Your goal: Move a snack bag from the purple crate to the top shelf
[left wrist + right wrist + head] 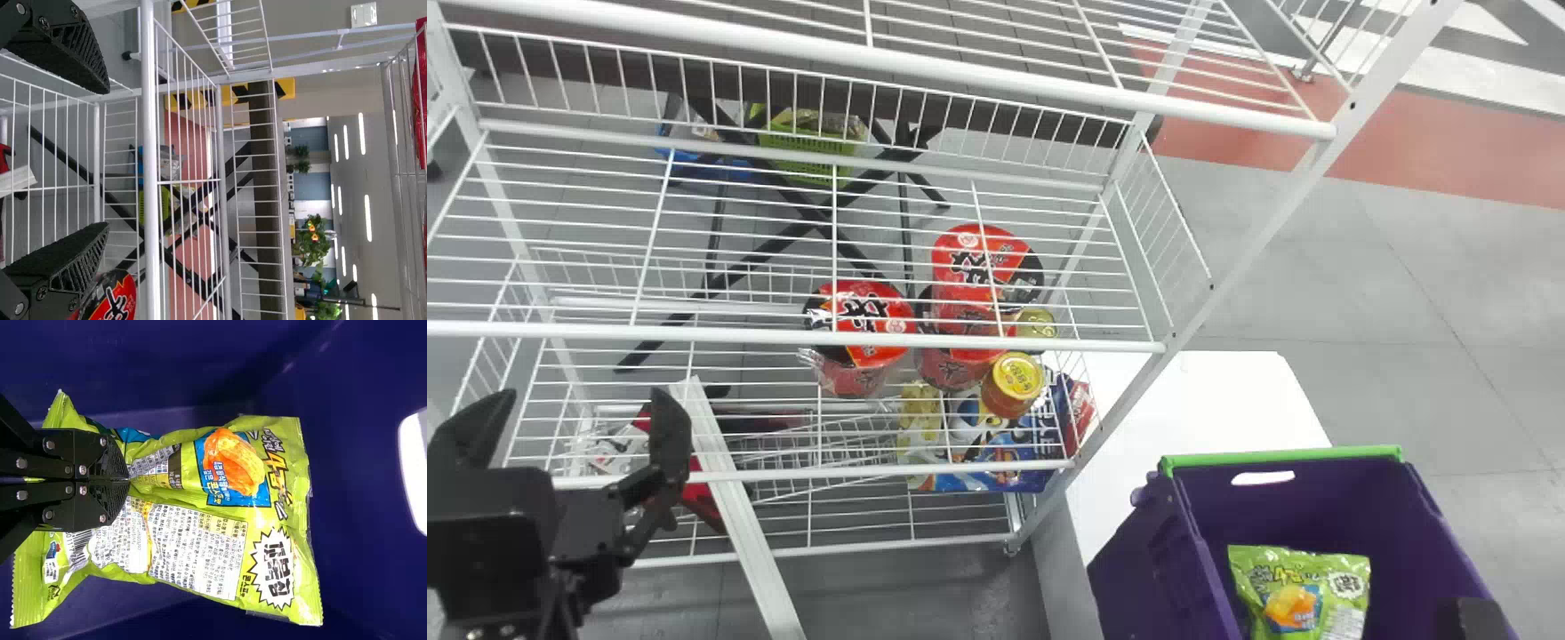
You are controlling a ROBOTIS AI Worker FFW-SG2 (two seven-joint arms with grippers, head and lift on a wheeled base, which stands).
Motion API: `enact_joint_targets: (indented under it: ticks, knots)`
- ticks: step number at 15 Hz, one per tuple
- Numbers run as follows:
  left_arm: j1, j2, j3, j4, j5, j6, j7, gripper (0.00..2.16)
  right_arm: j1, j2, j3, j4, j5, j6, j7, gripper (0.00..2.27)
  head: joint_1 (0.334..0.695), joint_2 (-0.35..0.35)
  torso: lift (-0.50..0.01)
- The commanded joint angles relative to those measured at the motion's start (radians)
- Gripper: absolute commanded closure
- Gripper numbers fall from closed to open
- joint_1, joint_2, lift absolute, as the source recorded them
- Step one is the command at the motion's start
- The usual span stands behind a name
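Right gripper (128, 480): fingers drawn together and clamped on the green snack bag (220, 520), the film creasing in toward the fingertips; the grip falls toward one end of the bag, away from the end with the white starburst label (272, 568); the bag is inside the purple crate (1147, 551), its printed panel turned up to the wrist camera; whether it hangs free of the crate floor cannot be told. The crate, with its green rim strip (1280, 456), is beside the white wire rack (1254, 222), at the near end of a white tabletop (1200, 400). Left gripper (107, 159): fingers apart with nothing between them, parked before the rack's left part. Within the rack are red instant-noodle bowls (867, 324) in clear wrap, a yellow-lidded jar (1016, 380) and a blue snack pack (983, 444); the tier under each is not certain through the wires. Top shelf (1120, 98): the delivery point, high above the crate and across to the robot's left. Progress, as judged: the pick is made or very nearly so; the lift out over the crate wall, the carry to the rack, the placing and the release are outstanding; the off-centre hold may let the far end sag, so ample clearance at the rim and at the shelf's front rail is advised.
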Motion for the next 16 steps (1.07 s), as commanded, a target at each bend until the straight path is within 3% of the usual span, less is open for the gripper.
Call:
enact_joint_targets:
  ticks: [1,4,16]
  knots:
    - [-0.001,-0.003,-0.009,0.0,-0.009,0.001,0.002,0.1,0.017,0.009,-0.014,-0.036,-0.014,0.003,0.008,1.87,0.695,-0.35,-0.348]
    - [0.0,-0.002,-0.007,0.002,-0.009,0.001,0.008,0.1,0.02,0.009,-0.024,-0.061,-0.014,0.006,0.015,1.87,0.695,-0.35,-0.336]
    - [0.023,0.0,-0.014,-0.033,-0.031,0.007,0.018,0.1,0.061,0.081,-0.096,-0.291,-0.084,0.018,0.107,1.87,0.695,-0.35,-0.288]
